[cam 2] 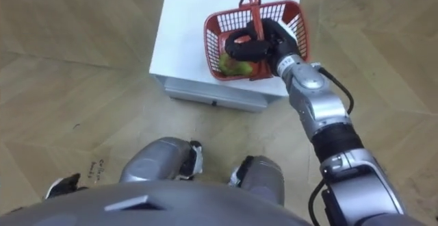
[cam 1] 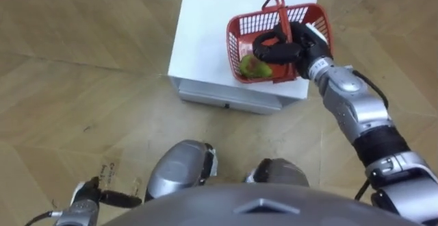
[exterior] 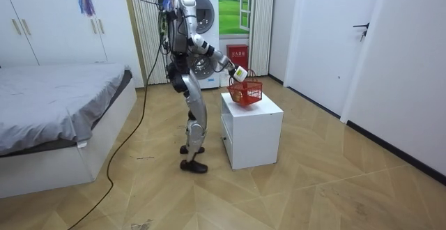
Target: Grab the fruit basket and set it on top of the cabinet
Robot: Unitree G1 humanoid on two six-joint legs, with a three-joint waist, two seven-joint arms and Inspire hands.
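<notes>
Firstly, at the lower left we note the left hand (cam 1: 87, 200) hanging beside the body, fingers extended and holding nothing. Moving right, the white cabinet (cam 1: 202, 41) stands directly in front of the robot. The fruit basket (cam 1: 234, 38) sits on the cabinet's right-hand portion, near the front edge; we cannot tell whether its base is clear of the top. Green fruit (cam 1: 249, 66) lies inside. Further right, the right hand (cam 1: 301, 48) is curled round the upright handle (cam 1: 279, 7). We judge the basket to be a light, rigid plastic lattice carrying a loose load that can roll. Hold the handle at mid-span and lift vertically so that the basket hangs level.
</notes>
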